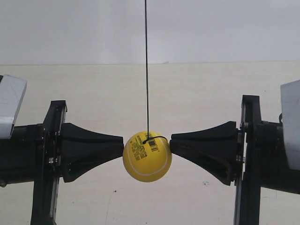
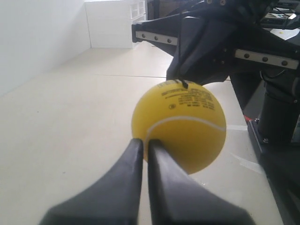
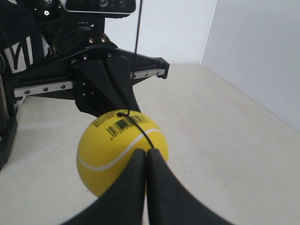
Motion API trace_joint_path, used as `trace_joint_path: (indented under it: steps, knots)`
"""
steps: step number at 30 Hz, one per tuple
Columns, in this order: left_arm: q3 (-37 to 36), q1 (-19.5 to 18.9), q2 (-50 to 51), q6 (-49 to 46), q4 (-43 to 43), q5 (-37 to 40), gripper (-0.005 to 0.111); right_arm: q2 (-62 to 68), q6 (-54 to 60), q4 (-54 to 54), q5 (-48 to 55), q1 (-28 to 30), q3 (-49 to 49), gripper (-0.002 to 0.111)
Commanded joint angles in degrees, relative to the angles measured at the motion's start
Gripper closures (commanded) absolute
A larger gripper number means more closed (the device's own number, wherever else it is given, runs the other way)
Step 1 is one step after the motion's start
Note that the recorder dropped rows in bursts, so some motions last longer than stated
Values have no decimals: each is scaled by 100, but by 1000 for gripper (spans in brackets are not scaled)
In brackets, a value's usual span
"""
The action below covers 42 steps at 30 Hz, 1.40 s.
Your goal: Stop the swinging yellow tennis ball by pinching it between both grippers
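The yellow tennis ball [image 1: 147,157] hangs on a thin black string [image 1: 146,65], barcode print showing near its top. It sits between two black wedge-jawed grippers that point at each other. The gripper at the exterior view's left [image 1: 123,149] touches one side of the ball with its tip. The gripper at the exterior view's right [image 1: 171,143] touches the other side. In the left wrist view my left gripper [image 2: 145,143] is shut, its tips pressed against the ball [image 2: 180,126]. My right gripper [image 3: 147,152] is shut too, its tips against the ball [image 3: 112,150] below the string loop.
A pale floor [image 1: 187,93] runs back to a white wall [image 1: 225,28]. Beyond the ball, the left wrist view shows the opposite arm's black frame [image 2: 201,51] and a dark robot base [image 2: 281,122]. A wall corner [image 3: 206,37] stands behind in the right wrist view.
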<state>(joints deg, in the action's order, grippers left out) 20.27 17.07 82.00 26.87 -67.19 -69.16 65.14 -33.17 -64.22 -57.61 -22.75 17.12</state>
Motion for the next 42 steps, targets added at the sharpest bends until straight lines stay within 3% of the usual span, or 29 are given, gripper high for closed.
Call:
trace_joint_path:
  steps: [1, 22, 27, 30, 39, 42]
  knots:
    - [11, 34, 7, 53, -31, -80, 102, -43, -3, -26, -39, -15, 22, 108]
    - [11, 34, 7, 53, 40, -80, 102, -43, -1, -41, -39, -15, 22, 108]
    - [11, 21, 7, 53, 455, -80, 102, -43, 61, 745, 786, -15, 22, 108]
    - [11, 21, 7, 216, 1289, 682, 102, -43, 75, 1550, 1584, -15, 22, 108]
    - [11, 21, 7, 568, 2598, 2045, 102, -43, 387, 2725, 2593, -15, 22, 108]
    - [11, 21, -115, 537, 3353, 2918, 102, -54, 803, 3128, 2825, -15, 22, 108]
